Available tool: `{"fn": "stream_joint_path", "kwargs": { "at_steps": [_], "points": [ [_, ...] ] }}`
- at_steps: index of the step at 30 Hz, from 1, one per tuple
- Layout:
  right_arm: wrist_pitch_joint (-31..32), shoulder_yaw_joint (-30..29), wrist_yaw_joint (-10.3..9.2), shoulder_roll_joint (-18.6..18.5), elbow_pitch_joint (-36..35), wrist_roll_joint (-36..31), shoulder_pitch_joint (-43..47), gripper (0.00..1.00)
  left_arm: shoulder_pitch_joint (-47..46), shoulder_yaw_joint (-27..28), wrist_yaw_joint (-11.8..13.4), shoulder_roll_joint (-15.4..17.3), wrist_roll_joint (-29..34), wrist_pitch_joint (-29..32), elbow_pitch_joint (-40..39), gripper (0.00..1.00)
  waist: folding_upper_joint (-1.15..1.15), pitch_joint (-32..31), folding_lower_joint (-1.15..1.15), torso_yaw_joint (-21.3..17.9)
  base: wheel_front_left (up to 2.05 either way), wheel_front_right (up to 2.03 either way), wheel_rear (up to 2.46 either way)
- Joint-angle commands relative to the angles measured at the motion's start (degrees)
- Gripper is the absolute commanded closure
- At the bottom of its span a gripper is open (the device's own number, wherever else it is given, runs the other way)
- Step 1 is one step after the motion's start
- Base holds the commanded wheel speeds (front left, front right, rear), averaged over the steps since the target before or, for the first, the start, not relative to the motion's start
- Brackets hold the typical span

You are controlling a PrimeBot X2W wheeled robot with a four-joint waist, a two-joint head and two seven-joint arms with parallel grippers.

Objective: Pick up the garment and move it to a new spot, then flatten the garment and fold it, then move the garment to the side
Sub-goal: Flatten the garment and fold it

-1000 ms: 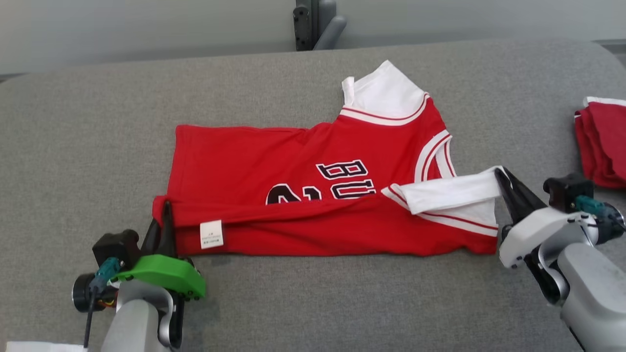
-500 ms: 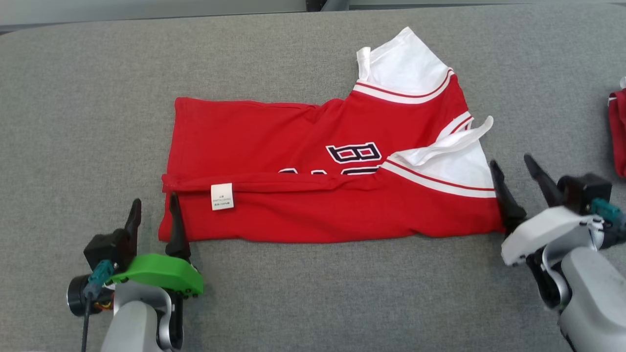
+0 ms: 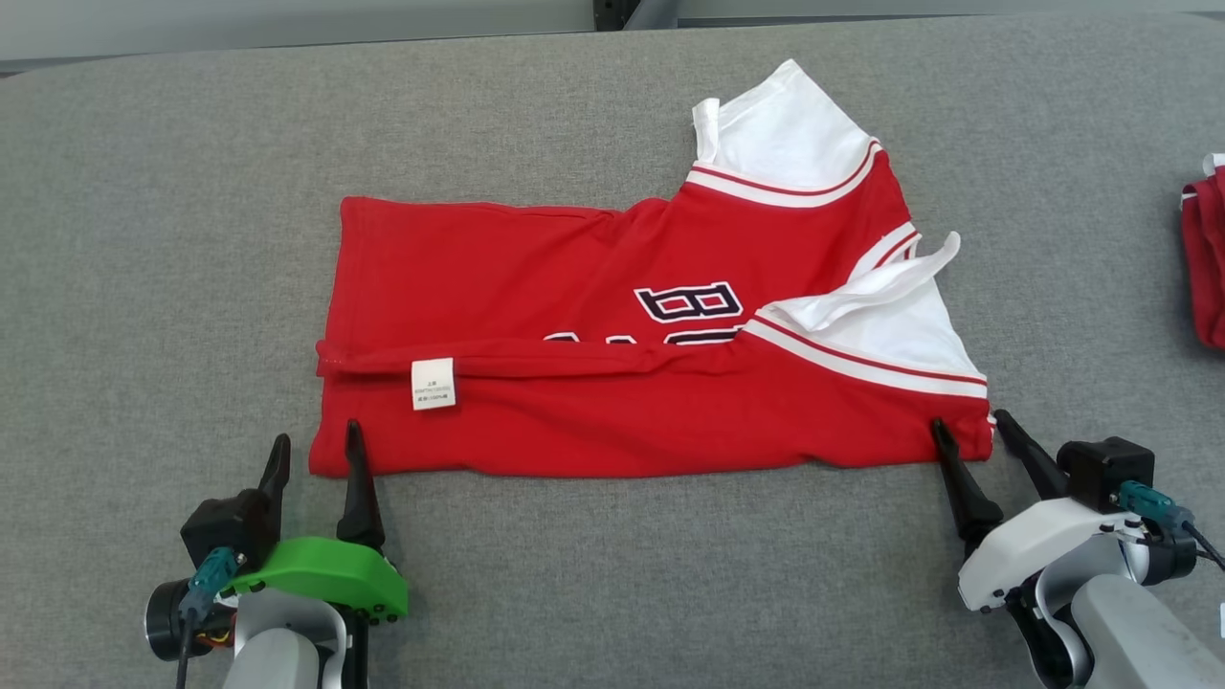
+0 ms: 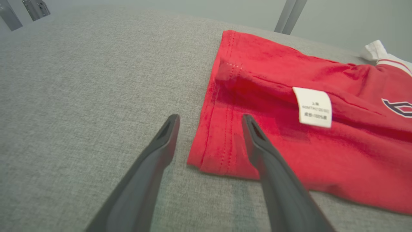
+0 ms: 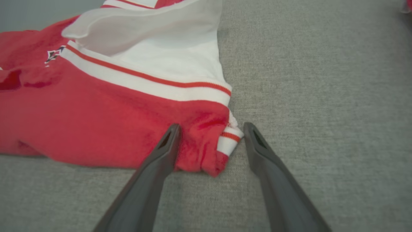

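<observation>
The garment (image 3: 593, 383) is a red jersey with white sleeves and dark lettering, lying on the grey surface with its near long edge folded up over the front. A white label (image 3: 433, 384) shows on that fold. My left gripper (image 3: 316, 442) stands open at the garment's near left corner (image 4: 212, 151), which lies between its fingers. My right gripper (image 3: 968, 425) is open too, straddling the near right corner (image 5: 212, 148) with the striped trim. Nothing is gripped.
The grey fabric table (image 3: 153, 239) stretches wide on all sides. Another red garment (image 3: 1208, 268) lies at the far right edge. A dark metal post (image 3: 612, 11) stands behind the table's back edge.
Both grippers have opened and let the folded edge drop onto the garment, then pulled back to its near corners. The head camera has tilted down.
</observation>
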Motion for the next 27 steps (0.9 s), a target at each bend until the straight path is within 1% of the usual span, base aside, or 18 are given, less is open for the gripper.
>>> {"fn": "stream_joint_path", "kwargs": {
  "at_steps": [1, 2, 3, 4, 5, 11, 14, 15, 18, 19, 20, 21, 24, 27],
  "points": [
    [-0.1, 0.2, -0.09, 0.3, 0.4, 0.1, -0.1, 0.00, -0.5, 0.1, -0.1, 0.3, -0.2, 0.0, 0.2, 0.00, 0.00, -0.1, 0.00, 0.1, 0.00, 0.00, 0.00],
    [0.0, 0.3, -0.09, 0.3, 0.9, 0.1, -0.2, 0.00, -0.7, -0.1, -0.1, 0.3, -0.1, 0.0, 0.3, 0.00, 0.00, -0.1, 0.00, 0.2, 0.00, 0.00, 0.00],
    [0.0, 0.5, -0.09, 0.4, 1.4, 0.2, -0.3, 0.24, -0.8, -0.4, -0.1, 0.3, 0.1, 0.0, 0.6, 0.00, 0.00, -0.1, 0.00, 0.3, 0.00, 0.00, 0.00],
    [0.0, 0.7, -0.09, 0.5, 1.7, 0.0, -0.3, 0.67, -0.8, -0.6, -0.2, 0.3, 0.1, 0.0, 1.4, 0.00, 0.00, -0.1, 0.00, 0.3, 0.00, 0.00, 0.00],
    [0.0, 0.9, -0.09, 0.6, 1.8, -0.1, -0.4, 1.00, -1.2, -0.6, -0.3, 0.3, 0.1, 0.0, 2.3, 0.00, 0.00, -0.1, 0.00, 0.3, 0.00, 0.00, 0.00],
    [0.0, 2.1, -0.09, 0.2, 0.4, 0.5, -2.2, 1.00, -4.2, 0.9, -1.3, 0.3, 1.1, 0.0, 6.4, 0.00, 0.00, 0.8, 0.00, 0.0, 0.00, 0.00, 0.00],
    [0.0, 2.8, -0.09, 0.0, -0.4, 0.7, -2.7, 1.00, -6.0, 1.3, -1.5, 0.2, 1.3, 0.1, 11.0, 0.00, 0.00, 1.5, 0.00, -0.5, 0.00, 0.00, 0.00],
    [0.0, 2.9, -0.09, 0.0, -0.5, 0.8, -2.8, 1.00, -6.4, 1.0, -1.6, 0.2, 1.1, 0.1, 12.4, 0.00, 0.00, 1.7, 0.00, -0.6, 0.00, 0.00, 0.00],
    [0.0, 3.1, -0.09, 0.0, -0.6, 0.9, -2.9, 1.00, -7.0, 0.0, -2.8, 0.2, -0.8, 0.3, 14.9, 0.00, 0.00, 1.8, 0.00, -0.8, 0.00, 0.00, 0.00],
    [0.0, 3.0, -0.09, 0.2, -0.7, 1.1, -2.9, 1.00, -7.0, -0.3, -3.3, 0.1, -1.6, 0.3, 15.7, 0.02, 0.00, 1.8, 0.00, -1.0, 0.00, 0.00, 0.00],
    [0.0, 2.9, -0.09, 0.2, -0.8, 1.1, -2.9, 1.00, -7.1, -0.8, -4.0, 0.0, -2.3, 0.4, 16.4, 0.78, 0.00, 1.7, 0.00, -1.1, 0.00, 0.00, 0.00],
    [0.0, 2.9, -0.09, 0.3, -0.9, 1.0, -2.9, 1.00, -7.3, -1.5, -4.5, -0.1, -2.7, 0.5, 16.6, 1.00, 0.00, 1.6, 0.00, -1.1, 0.00, 0.00, 0.00],
    [0.0, 2.0, -0.09, 0.6, -1.3, 1.5, -2.5, 1.00, -7.6, -2.2, -5.4, 0.0, -3.6, 0.4, 15.6, 1.00, 0.00, 0.4, 0.00, -0.9, 0.00, 0.00, 0.00],
    [0.0, 1.1, -0.09, 1.4, -0.9, 2.0, -1.4, 1.00, -6.1, -2.3, -5.8, 0.2, -4.4, 0.1, 14.9, 1.00, 0.00, -2.4, 0.00, -0.8, 0.00, 0.00, 0.00]
  ]
}}
